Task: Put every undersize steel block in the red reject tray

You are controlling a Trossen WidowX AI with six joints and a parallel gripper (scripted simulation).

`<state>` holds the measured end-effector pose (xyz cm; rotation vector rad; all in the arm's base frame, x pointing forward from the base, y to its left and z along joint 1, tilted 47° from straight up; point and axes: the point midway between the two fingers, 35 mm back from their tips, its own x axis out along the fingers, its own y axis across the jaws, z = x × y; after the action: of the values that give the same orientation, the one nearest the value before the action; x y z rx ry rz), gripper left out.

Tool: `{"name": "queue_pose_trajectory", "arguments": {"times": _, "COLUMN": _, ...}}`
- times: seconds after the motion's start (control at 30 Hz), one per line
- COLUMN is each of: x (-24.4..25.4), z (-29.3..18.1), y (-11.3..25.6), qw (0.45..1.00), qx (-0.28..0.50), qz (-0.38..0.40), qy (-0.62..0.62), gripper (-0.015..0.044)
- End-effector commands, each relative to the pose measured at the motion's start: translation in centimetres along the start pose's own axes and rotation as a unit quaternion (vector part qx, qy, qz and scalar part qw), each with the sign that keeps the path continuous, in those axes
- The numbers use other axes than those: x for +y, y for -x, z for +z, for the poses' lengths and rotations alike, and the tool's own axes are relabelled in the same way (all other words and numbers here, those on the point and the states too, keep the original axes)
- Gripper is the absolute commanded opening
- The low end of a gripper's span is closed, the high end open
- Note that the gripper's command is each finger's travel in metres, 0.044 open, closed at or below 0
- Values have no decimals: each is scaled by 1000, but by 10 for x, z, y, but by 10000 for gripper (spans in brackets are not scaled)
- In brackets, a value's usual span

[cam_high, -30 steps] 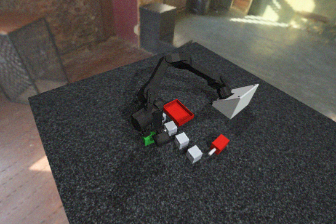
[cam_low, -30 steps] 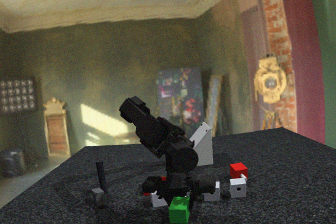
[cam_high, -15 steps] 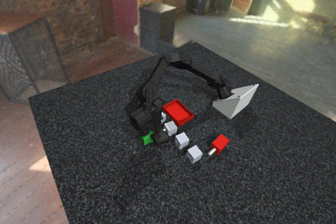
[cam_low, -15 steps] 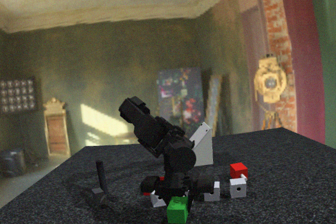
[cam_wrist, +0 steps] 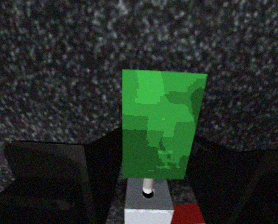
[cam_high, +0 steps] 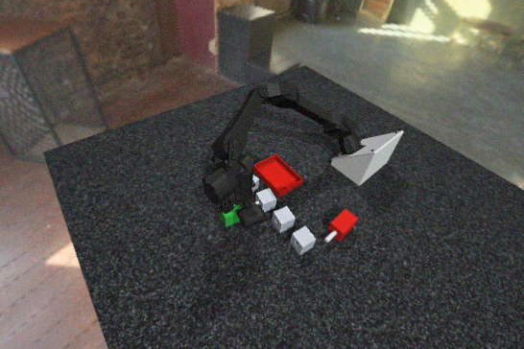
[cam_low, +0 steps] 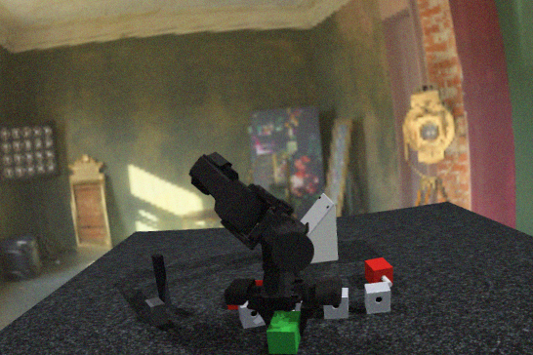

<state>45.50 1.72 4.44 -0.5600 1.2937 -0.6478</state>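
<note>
My gripper [cam_high: 238,212] [cam_low: 283,318] [cam_wrist: 150,129] is shut on the green GO gauge [cam_high: 230,218] [cam_low: 283,337] [cam_wrist: 162,117], low over the table. Its pale pin points at the second block from the tray end [cam_high: 266,200] [cam_wrist: 148,216]. In the wrist view the pin's tip is at the hole's mouth; how deep it sits, if at all, I cannot tell. The end block [cam_high: 255,183] [cam_low: 252,316] is partly hidden by the arm. Two more blocks [cam_high: 283,220] [cam_high: 303,241] continue the row. The red reject tray [cam_high: 289,191] [cam_wrist: 188,215] shows no block inside.
A red gauge [cam_high: 344,223] [cam_low: 379,270] with a white pin lies beyond the far end of the row. A pale grey wedge [cam_high: 369,161] [cam_low: 324,242] stands near the arm's base. In the exterior view a dark upright post [cam_low: 159,276] stands at the left.
</note>
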Motion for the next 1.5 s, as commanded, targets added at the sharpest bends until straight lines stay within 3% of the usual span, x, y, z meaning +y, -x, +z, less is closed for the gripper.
{"name": "queue_pose_trajectory", "arguments": {"times": 0.0, "x": 0, "z": -1, "y": 5, "qw": 1000, "qx": -6, "qz": 0, "qy": -1, "gripper": 0}}
{"name": "queue_pose_trajectory", "arguments": {"times": 1.47, "x": -1, "z": -15, "y": 5, "qw": 1000, "qx": -6, "qz": 0, "qy": 0, "gripper": 0}}
